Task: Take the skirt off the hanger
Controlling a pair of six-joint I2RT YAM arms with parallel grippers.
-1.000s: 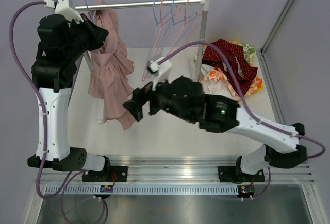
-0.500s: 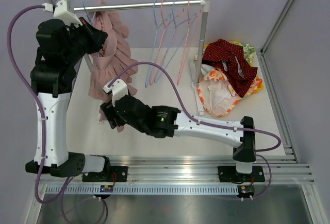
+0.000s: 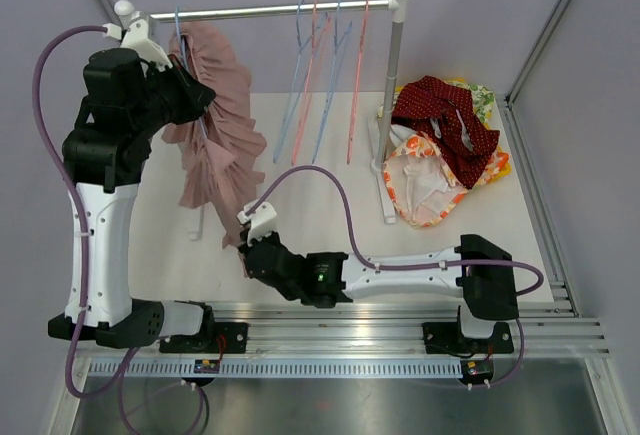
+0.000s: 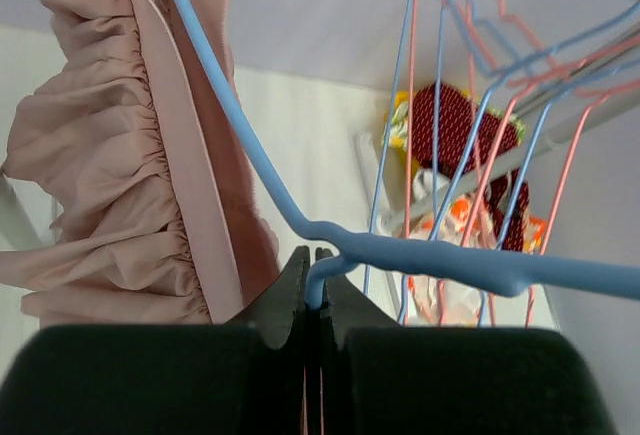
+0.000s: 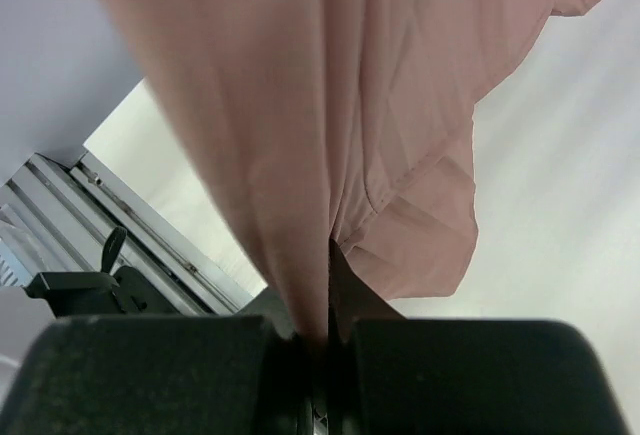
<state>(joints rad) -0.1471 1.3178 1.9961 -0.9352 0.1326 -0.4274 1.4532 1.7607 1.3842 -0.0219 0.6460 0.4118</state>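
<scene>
A pink ruffled skirt (image 3: 215,145) hangs on a blue hanger (image 3: 188,65) at the left end of the rack and stretches down toward the near side. My left gripper (image 3: 196,95) is shut on the blue hanger's wire (image 4: 400,255), pinched between the jaws (image 4: 318,277), with the skirt's gathered waistband (image 4: 110,185) just to its left. My right gripper (image 3: 248,247) is low near the table's front edge. It is shut on the skirt's lower hem (image 5: 350,105), and the cloth runs down into the closed jaws (image 5: 328,330).
Several empty blue and pink hangers (image 3: 320,75) hang on the metal rail (image 3: 270,10). The rack's white post (image 3: 392,105) stands at centre right. A pile of red dotted and orange floral clothes (image 3: 445,145) lies at the back right. An aluminium rail (image 3: 330,315) borders the near edge.
My right gripper moved left and toward the near edge, then shut on the skirt's hem. The skirt is now pulled taut and the hanger has swung slightly right.
</scene>
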